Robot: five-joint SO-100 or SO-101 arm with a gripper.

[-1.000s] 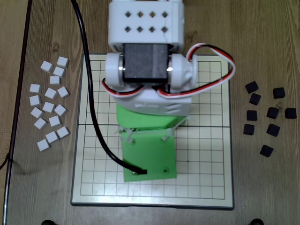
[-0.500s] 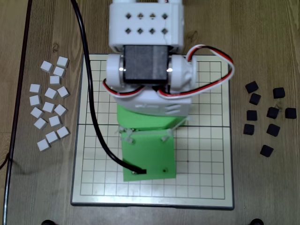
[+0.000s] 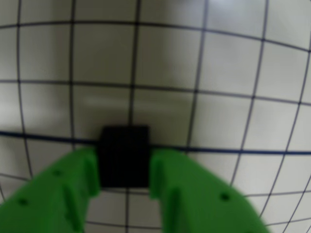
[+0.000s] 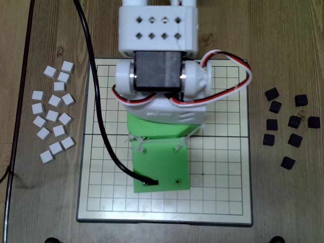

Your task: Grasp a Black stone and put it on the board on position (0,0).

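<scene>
In the wrist view my green gripper point(image 3: 125, 159) is shut on a black stone point(image 3: 124, 148), a small dark cube held between the two fingers point(image 3: 73, 179). The stone is over the white gridded board point(image 3: 218, 63), on a thicker dark line where a thin line crosses it. I cannot tell whether the stone touches the board. In the overhead view the arm's green wrist plate point(image 4: 161, 164) hangs over the middle of the board point(image 4: 223, 195) and hides the fingers and the held stone.
Several loose black stones point(image 4: 288, 126) lie on the wooden table right of the board in the overhead view. Several white stones point(image 4: 53, 116) lie to its left. A black cable point(image 4: 98, 101) runs across the board's left part.
</scene>
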